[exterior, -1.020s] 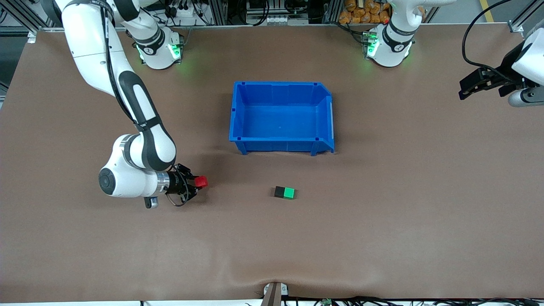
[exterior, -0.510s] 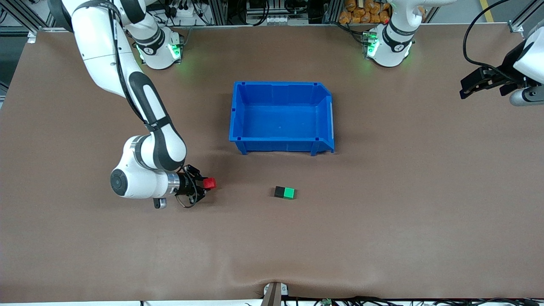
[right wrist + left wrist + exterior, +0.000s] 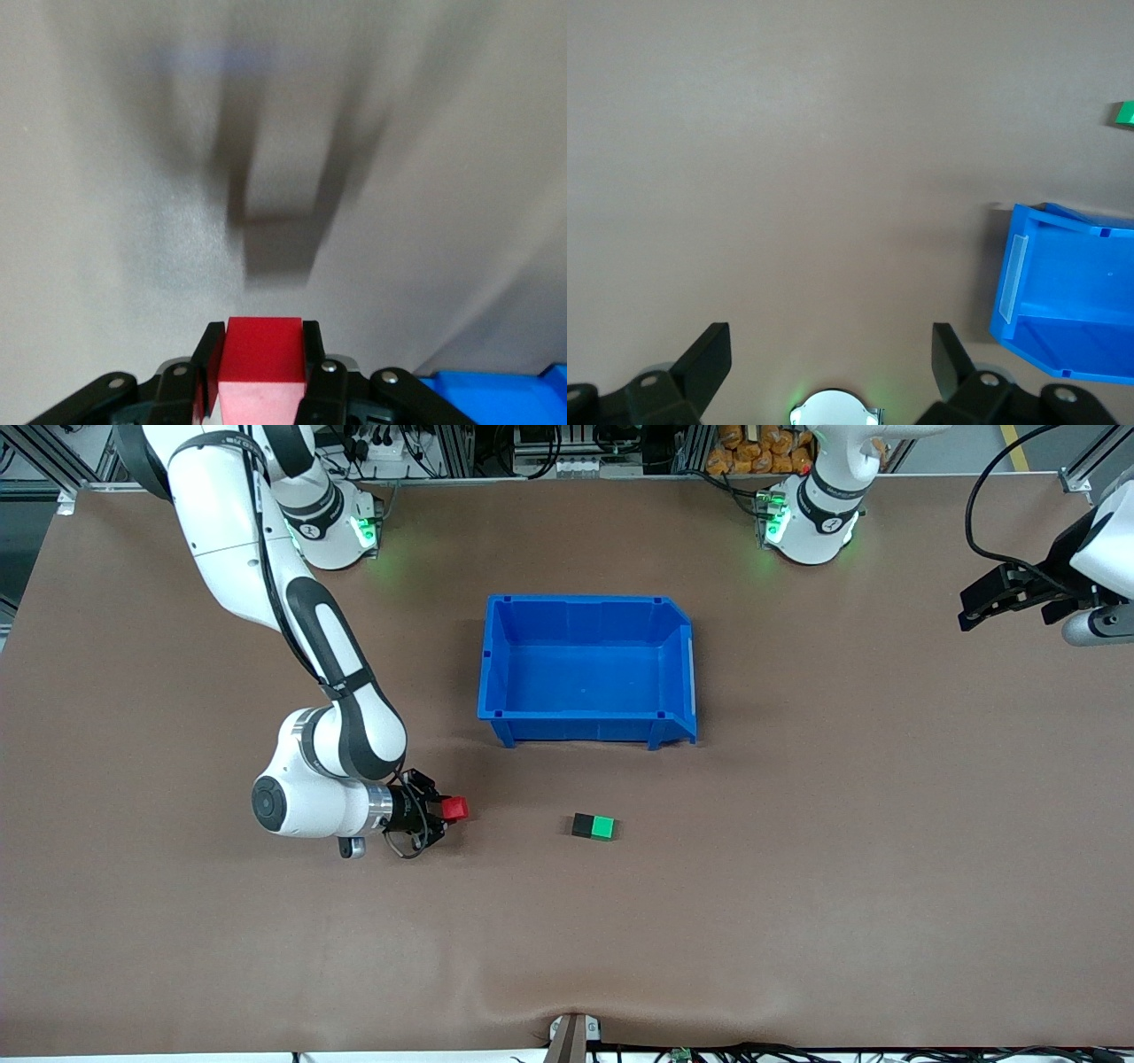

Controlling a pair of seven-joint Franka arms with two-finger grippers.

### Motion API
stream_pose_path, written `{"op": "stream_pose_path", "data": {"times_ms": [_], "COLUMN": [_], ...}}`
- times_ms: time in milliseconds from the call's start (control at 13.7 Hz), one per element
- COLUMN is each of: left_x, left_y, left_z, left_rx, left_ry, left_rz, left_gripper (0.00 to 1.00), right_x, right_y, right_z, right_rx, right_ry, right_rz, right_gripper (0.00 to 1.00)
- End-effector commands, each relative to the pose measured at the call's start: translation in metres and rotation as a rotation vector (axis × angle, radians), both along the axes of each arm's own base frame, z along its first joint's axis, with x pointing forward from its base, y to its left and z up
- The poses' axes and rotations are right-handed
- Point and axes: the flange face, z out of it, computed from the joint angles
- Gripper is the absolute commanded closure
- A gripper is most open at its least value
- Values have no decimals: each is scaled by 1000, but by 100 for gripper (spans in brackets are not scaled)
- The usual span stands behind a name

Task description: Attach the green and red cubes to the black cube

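Observation:
My right gripper (image 3: 448,810) is shut on the red cube (image 3: 455,808) and holds it just above the table, toward the right arm's end from the other cubes. In the right wrist view the red cube (image 3: 260,359) sits squarely between the two black fingers (image 3: 311,350). The black cube (image 3: 582,825) and the green cube (image 3: 604,828) lie side by side and touching on the brown table, nearer the front camera than the blue bin. My left gripper (image 3: 977,605) waits open above the left arm's end of the table, nothing between its fingers (image 3: 709,359).
A blue bin (image 3: 589,726) stands mid-table and looks empty; its wall (image 3: 1063,274) and a sliver of the green cube (image 3: 1124,113) show in the left wrist view. The brown table cover lies flat near the front edge (image 3: 571,1014).
My right gripper has carried the red cube sideways toward the black and green pair. The left arm has barely moved.

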Motion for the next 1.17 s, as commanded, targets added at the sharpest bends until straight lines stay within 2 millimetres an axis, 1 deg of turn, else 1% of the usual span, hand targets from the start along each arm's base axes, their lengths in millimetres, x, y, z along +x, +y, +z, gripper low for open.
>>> {"op": "stream_pose_path", "data": {"times_ms": [0,291,510,1093], "left_x": [-7,-7,-7,-4], "left_y": [1,-1,-2,-1], "left_z": [7,6,7,5], "left_rx": [4,6,5,3], "left_ry": [2,3,2,3], "left_rz": [-25,-28,-32,-29], "left_gripper": [0,0,0,0], "right_x": [3,4,4,5], "right_y": [11,23,36,50], "right_z": [2,1,-4,-9], "right_rx": [21,20,14,19], "right_ry": [3,5,14,6], "right_rz": [-23,-61,-71,-117], "right_gripper": [100,100,100,100]}}
